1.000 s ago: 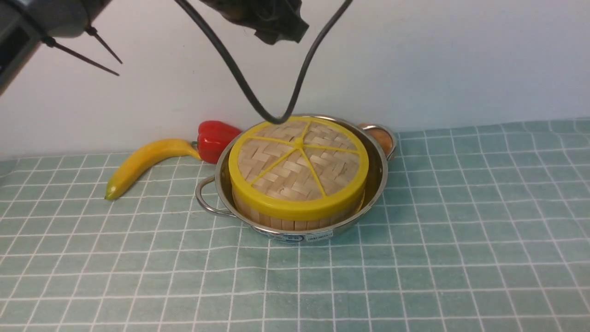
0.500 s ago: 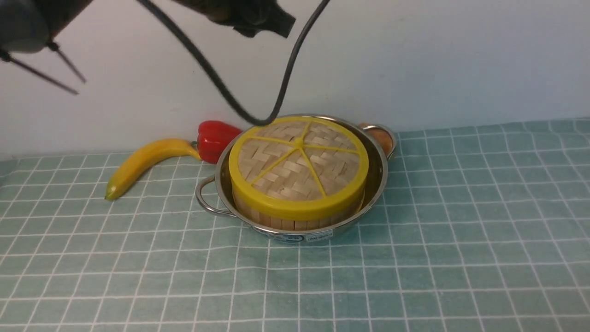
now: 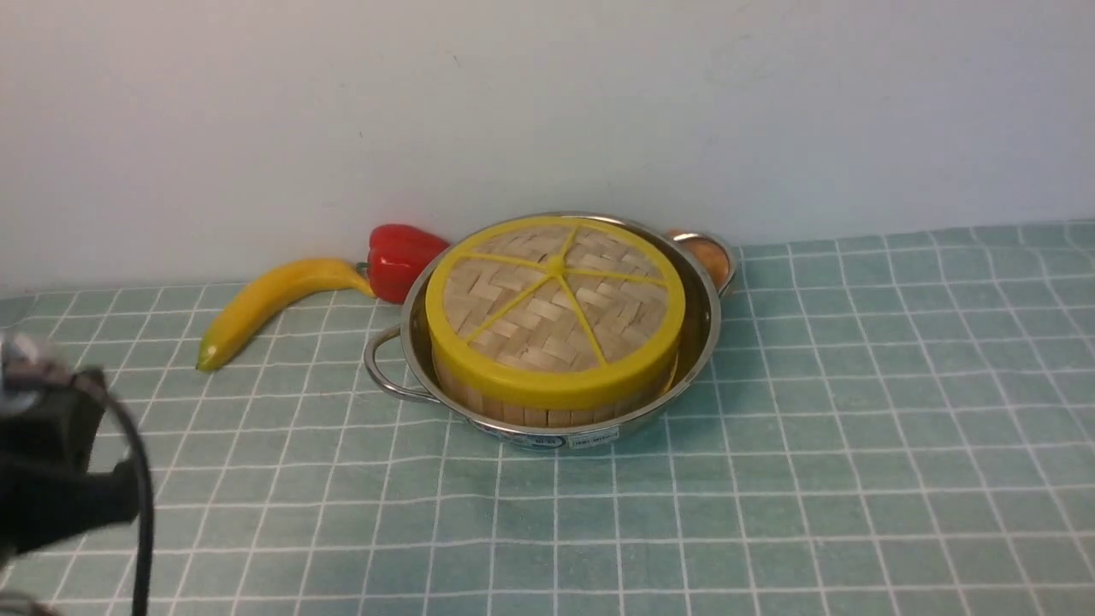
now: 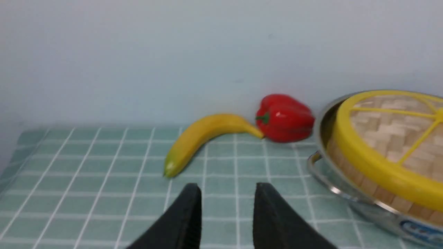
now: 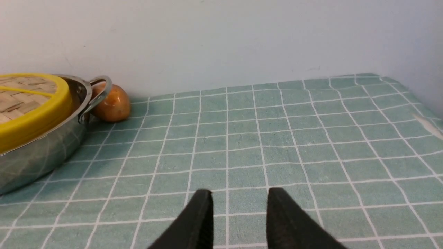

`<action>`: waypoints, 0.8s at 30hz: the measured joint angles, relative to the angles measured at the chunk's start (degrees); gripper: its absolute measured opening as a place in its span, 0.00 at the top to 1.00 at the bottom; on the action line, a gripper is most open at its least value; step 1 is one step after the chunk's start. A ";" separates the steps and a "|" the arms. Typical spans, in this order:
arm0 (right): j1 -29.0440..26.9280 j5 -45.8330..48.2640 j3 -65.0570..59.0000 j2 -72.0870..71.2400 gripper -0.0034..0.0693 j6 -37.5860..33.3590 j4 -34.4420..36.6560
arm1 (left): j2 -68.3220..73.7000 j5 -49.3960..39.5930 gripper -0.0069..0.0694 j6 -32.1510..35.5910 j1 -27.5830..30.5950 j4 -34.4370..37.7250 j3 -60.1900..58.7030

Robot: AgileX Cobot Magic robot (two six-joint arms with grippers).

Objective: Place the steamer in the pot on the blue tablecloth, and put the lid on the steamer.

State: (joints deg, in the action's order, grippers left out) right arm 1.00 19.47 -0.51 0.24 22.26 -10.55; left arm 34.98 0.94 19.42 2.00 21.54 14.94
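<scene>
**Both arms empty, lid seated on the steamer in the pot**

The left arm's fingers [image 4: 193, 214] stand slightly apart with a narrow gap and nothing between them, poised above the cloth [image 4: 86, 162] near the banana [image 4: 204, 136]. The right arm's fingers [image 5: 204, 218] are likewise parted by a narrow gap and empty, above bare cloth well apart from the pot [image 5: 41, 152]. In the front view only a blurred dark part of the left arm with a cable shows at the lower left; its fingers cannot be made out there.

Counted: one pot [image 3: 697, 334], one steamer [image 3: 547, 412], one lid [image 3: 554, 304], one banana [image 3: 265, 299], one red pepper [image 3: 398, 257], and one orange-brown rounded thing [image 3: 712, 261] behind the pot's far handle.

The steamer sits inside the pot, its slat wall showing below the lid's yellow rim. The lid lies flat on the steamer, five yellow spokes meeting at its centre. The pot stands on the cloth covering the tabletop, two loop handles visible, the pepper just beside it.

Small labels on the pot's near side carry print too small to read.
</scene>
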 joint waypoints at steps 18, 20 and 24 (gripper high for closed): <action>0.00 0.00 0.00 0.00 0.62 0.00 0.00 | -28.11 -3.42 0.59 8.23 3.20 0.39 -15.37; 0.00 0.00 0.00 0.00 0.62 0.00 0.00 | -28.11 -3.91 0.59 8.05 3.20 0.25 -15.37; 0.00 0.00 0.00 0.00 0.62 0.00 0.00 | -29.06 -8.85 0.59 -2.82 3.26 -10.15 -15.37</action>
State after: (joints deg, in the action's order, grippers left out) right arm 1.00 19.47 -0.51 0.24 22.26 -10.55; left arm 5.92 -7.91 16.60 5.26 11.39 -0.43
